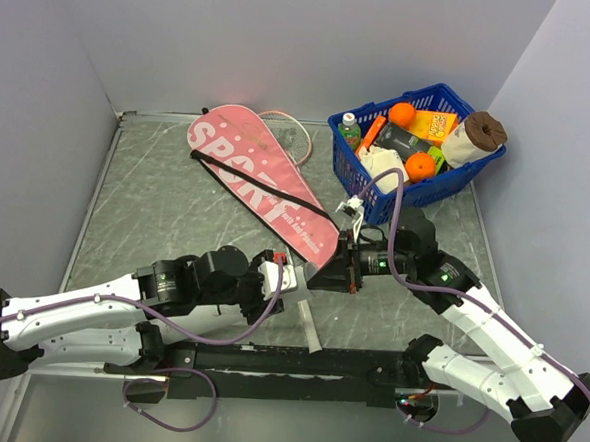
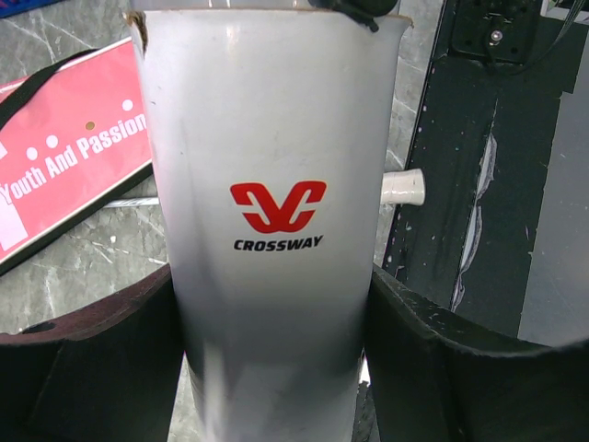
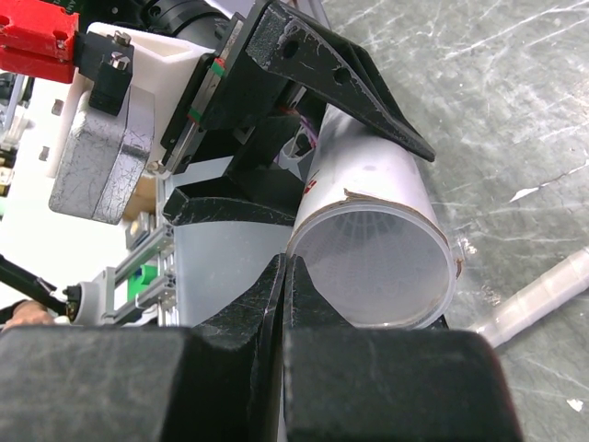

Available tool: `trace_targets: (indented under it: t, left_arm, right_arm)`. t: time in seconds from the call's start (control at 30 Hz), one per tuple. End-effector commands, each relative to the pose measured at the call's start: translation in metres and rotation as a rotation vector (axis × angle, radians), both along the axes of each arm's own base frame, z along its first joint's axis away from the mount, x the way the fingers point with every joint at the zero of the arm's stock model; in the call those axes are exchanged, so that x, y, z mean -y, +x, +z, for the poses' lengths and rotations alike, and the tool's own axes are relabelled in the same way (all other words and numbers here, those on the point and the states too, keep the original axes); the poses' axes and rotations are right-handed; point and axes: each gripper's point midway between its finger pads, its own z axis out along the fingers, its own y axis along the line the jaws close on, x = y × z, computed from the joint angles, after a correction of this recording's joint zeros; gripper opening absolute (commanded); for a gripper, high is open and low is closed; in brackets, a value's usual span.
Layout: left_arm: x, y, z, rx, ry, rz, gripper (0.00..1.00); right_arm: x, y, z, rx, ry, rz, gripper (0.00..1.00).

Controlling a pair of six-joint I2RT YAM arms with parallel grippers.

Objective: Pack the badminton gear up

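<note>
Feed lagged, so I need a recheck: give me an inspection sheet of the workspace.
Surface: grey marbled table.
Job's things: white tube in the left end effector; pink bag lying flat; white handle on the table.
Clutter: blue basket of groceries, far right.
End effectors: left end effector closed around the tube; right end effector shut at its open mouth.
Cables: purple cables looping along both arms.
Surroundings: plain grey walls.

The left tool (image 1: pixel 297 281), on a low outstretched arm, clamps a white tube (image 2: pixel 276 138) between widely spread jaws. The right tool (image 3: pixel 285 299) faces it from just ahead, jaws pressed fully together, arm folded at the elbow.
</note>
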Motion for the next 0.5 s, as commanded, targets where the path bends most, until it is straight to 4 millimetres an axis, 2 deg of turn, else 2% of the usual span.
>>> trace_targets:
  t: [0.0, 0.17, 0.3, 0.47]
  left_arm:
    - [0.0179, 0.0040, 0.0531, 0.068, -0.172, -0.016, 0.01]
    - [0.0174, 0.0044, 0.0529, 0.069, -0.171, -0.014, 0.01]
    - [0.0177, 0.0037, 0.0529, 0.068, -0.172, -0.017, 0.01]
    - [0.0185, 0.0036, 0.0522, 0.066, -0.170, -0.019, 0.01]
  right_arm:
    - [-0.0034, -0.0074, -0.0019, -0.006, 0.017, 0.051, 0.00]
    - [-0.0051, -0.0106, -0.0050, -0.024, 0.032, 0.071, 0.11]
    - [-0.0061, -0.0146, -0.0046, -0.032, 0.059, 0.090, 0.26]
    - [-0.0083, -0.0158, -0.0013, -0.032, 0.084, 0.102, 0.31]
